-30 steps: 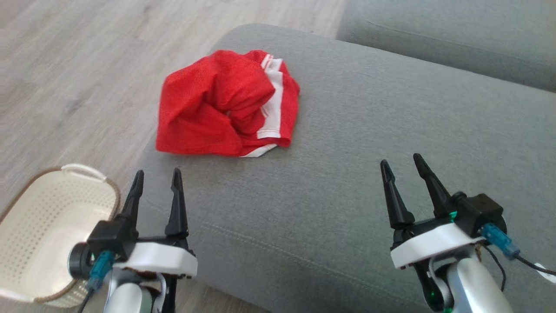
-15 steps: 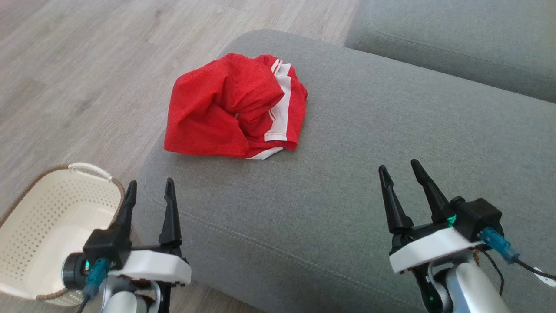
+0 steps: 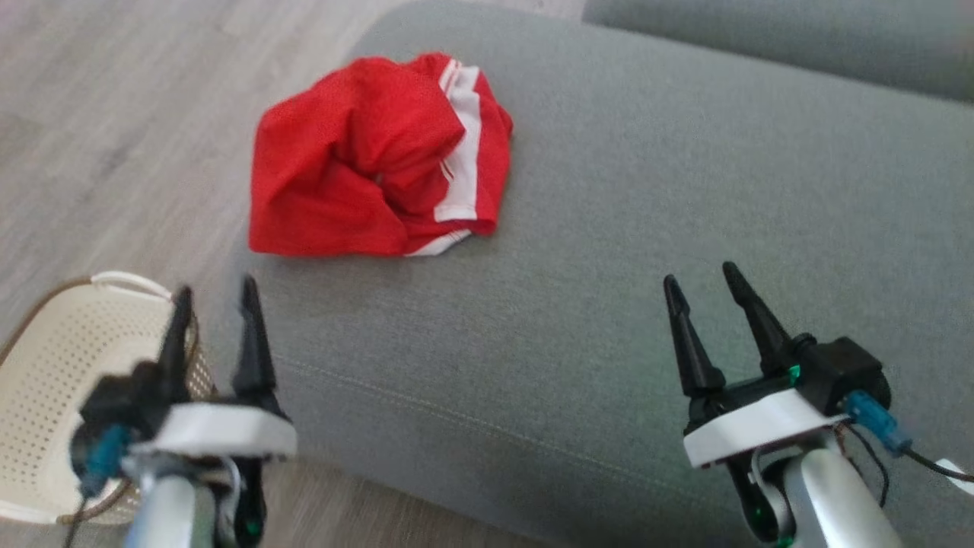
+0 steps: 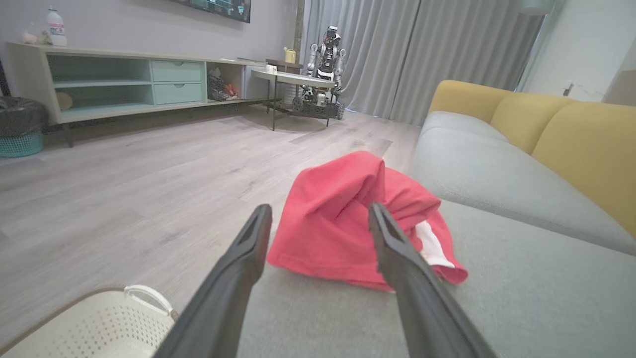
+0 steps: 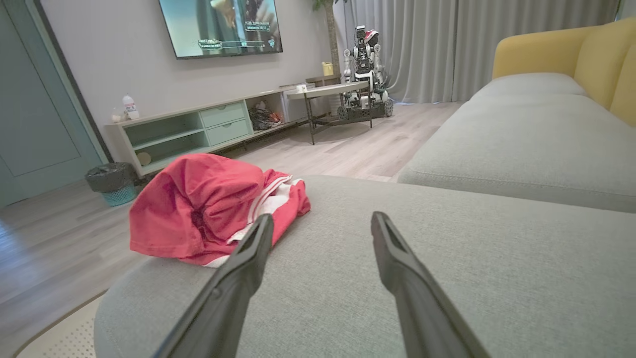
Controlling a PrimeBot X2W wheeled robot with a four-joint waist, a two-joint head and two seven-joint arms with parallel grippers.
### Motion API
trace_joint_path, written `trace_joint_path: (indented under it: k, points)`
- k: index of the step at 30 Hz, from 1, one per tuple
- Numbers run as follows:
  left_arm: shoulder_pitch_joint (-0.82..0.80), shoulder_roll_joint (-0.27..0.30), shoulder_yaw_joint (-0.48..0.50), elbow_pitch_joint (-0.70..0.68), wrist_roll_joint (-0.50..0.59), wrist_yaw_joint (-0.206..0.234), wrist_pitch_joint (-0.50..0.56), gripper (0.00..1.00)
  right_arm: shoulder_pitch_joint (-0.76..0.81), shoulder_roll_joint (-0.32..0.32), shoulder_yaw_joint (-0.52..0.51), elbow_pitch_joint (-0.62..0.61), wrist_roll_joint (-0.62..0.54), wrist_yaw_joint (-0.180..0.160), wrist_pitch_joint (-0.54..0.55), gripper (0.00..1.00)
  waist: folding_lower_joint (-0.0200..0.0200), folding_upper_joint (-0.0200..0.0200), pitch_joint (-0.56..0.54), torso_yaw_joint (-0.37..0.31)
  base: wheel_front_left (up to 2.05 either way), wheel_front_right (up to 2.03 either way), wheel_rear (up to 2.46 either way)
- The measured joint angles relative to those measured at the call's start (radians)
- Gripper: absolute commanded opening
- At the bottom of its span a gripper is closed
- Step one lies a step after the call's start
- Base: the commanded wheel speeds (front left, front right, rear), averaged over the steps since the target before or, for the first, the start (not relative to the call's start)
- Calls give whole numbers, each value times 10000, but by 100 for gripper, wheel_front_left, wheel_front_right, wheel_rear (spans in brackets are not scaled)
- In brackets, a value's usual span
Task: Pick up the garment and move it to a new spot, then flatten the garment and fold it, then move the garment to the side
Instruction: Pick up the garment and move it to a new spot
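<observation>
- Left gripper [image 3: 215,285] poised at the front-left corner of the grey seat cushion [image 3: 609,228], fingers spread well apart, gripping nothing; blurred in the head view.
- Right gripper [image 3: 700,274] above the cushion's front edge toward the right, fingers likewise parted, holding nothing, pointing across the cushion.
- Cream perforated basket [image 3: 46,365] on the wood floor [image 3: 114,114], just beside the cushion's front-left corner and next to the left gripper.
- Red garment [image 3: 365,160] with white stripes, crumpled in a heap at the cushion's far-left corner, reaching the left edge, well apart from both grippers.
- Second grey cushion [image 5: 521,129] beyond the far edge, yellow backrest [image 4: 571,149] rising behind it.
- Across the room, low media console [image 4: 124,79] under a wall-mounted screen [image 5: 221,25], lined bin [image 5: 112,181] at its end, another robot [image 4: 325,54] beside a small table [image 4: 293,77] before grey curtains [image 4: 447,49].
</observation>
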Motion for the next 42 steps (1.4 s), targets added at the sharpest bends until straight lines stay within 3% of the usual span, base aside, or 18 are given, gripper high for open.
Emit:
trace_joint_path:
  k: [7, 13, 20, 30, 31, 32, 42]
  points:
    - [-1798, -36, 798, 598, -102, -585, -44, 100, -593, -12, -217, -401, -479, 0, 0, 100, 0, 0, 1048, -382, 0, 0, 0]
    - [-3787, 382, 978, 2715, -282, -1141, 115, 100, -1056, -42, -337, -688, -800, 0, 0, 100, 0, -1, 2060, -792, 0, 0, 0]
    - [-5922, 1108, 953, 4694, -399, -1425, 918, 100, -1441, -71, -353, -867, -1012, 0, -2, 100, 0, -1, 2791, -1327, 0, 0, 0]
    - [-7517, 1561, 685, 7271, -410, -1515, 1517, 100, -1587, -86, -380, -1039, -1072, 0, -2, 100, 1, -1, 3351, -1825, 0, 0, 0]
    - [-7603, 1590, 677, 7488, -412, -1524, 1551, 74, -1624, -86, -389, -1049, -1072, 0, -2, 100, 1, -1, 3369, -1858, 0, 0, 0]
    - [-7689, 1605, 677, 7714, -426, -1570, 1576, 0, -1640, -86, -397, -1049, -1070, 0, -2, 100, 1, -1, 3377, -1884, 0, 0, 0]
    - [-8100, 1753, 550, 8330, -462, -1678, 360, 0, -1639, -88, -447, -934, -947, 0, -2, 100, 1, -1, 3051, -1903, 0, 0, 0]
